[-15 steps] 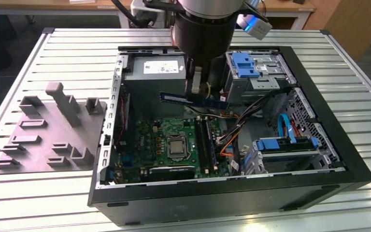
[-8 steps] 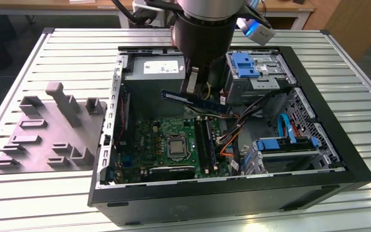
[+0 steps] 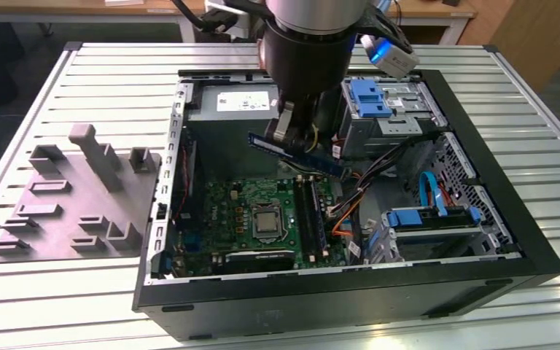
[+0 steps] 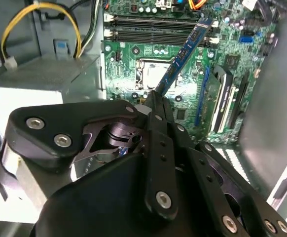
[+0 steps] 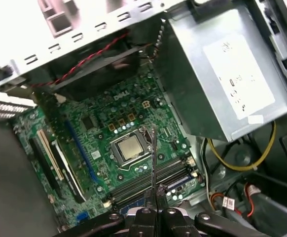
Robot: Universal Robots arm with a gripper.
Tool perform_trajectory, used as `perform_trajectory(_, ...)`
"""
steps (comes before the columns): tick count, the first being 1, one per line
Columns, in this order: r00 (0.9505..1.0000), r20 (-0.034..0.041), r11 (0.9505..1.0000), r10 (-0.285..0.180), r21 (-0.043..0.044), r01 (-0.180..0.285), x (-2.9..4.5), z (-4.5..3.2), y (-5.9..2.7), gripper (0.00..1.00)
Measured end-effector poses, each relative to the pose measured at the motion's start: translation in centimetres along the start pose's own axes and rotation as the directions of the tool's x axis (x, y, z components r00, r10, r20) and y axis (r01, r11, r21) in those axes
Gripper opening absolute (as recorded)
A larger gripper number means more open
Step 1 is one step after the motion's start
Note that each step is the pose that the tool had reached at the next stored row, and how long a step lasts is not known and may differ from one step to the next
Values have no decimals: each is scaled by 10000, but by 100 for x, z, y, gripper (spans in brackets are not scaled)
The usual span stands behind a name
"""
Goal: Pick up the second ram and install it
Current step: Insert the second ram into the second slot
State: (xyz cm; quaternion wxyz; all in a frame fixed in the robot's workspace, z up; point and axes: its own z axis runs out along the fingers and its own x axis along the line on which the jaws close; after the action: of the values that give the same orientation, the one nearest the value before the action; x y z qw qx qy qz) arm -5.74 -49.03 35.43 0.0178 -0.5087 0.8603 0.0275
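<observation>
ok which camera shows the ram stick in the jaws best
The exterior view: the second ram shows end to end, tilted, held in the jaws above the motherboard. The second wrist view shows one blue stretch of it running out from the jaws; the first wrist view shows it edge-on, a thin line.

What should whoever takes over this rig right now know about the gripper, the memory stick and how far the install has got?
Gripper: shut on the long, thin, dark blue-green memory stick, held in the air.
Place: inside the open black computer case, above the green motherboard, near its long black memory slots.
Done: stick picked up.
Left: stick not yet seated in a slot.
The grey plastic holder tray sits outside the case, on the exterior view's left.
</observation>
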Motion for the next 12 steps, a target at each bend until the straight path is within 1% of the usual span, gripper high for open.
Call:
perform_trajectory(3, 9985, 17, 9985, 539, 31, -539, 0, 8, 0, 11)
perform_trajectory(6, 9941, 36, 9941, 1086, 62, -1086, 1, 17, 0, 11)
perform_trajectory(9, 9868, 54, 9868, 1618, 91, -1619, 1, 23, -1, 11)
perform_trajectory(12, 9766, 77, 9766, 2148, 120, -2149, 2, 28, -1, 11)
